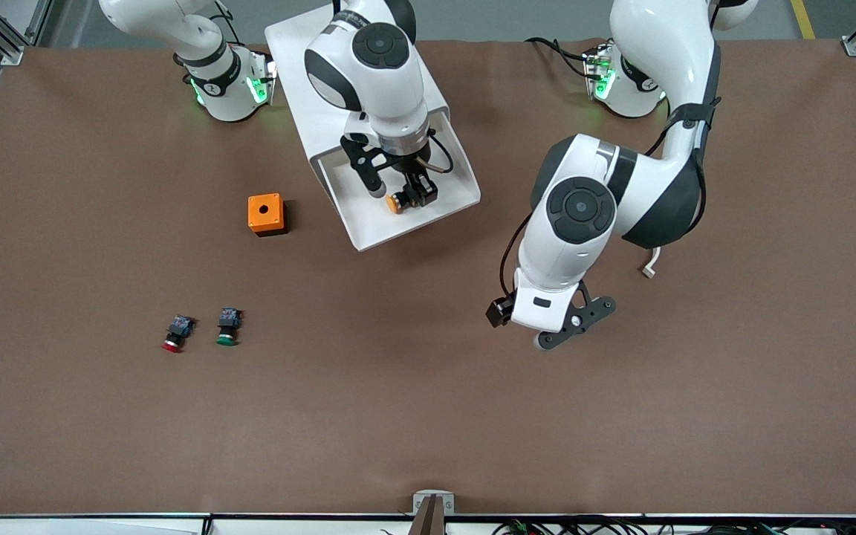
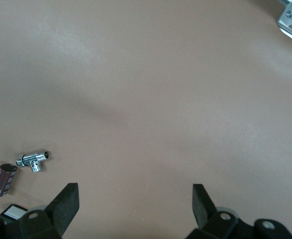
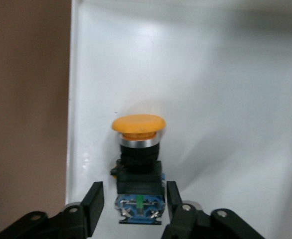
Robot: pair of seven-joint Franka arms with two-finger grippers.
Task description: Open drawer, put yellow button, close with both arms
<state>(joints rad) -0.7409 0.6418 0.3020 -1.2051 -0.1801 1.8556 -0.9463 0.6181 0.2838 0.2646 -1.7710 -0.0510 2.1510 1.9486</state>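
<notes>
Two black fingers of the right gripper [image 3: 131, 201] flank the blue back of the yellow button [image 3: 138, 164], close beside it, though contact cannot be confirmed. The button lies in the pulled-out drawer [image 1: 435, 204], orange cap pointing away from the gripper. The right arm [image 1: 368, 67] reaches down steeply from its base over the white cabinet [image 1: 302, 82].

The left gripper [image 2: 136, 206] hangs with fingers spread wide over bare brown table [image 1: 428, 416], its arm bent and waiting. On the table lie an orange box [image 1: 265, 214], a red-capped button [image 1: 176, 333] and a green-capped button [image 1: 228, 327].
</notes>
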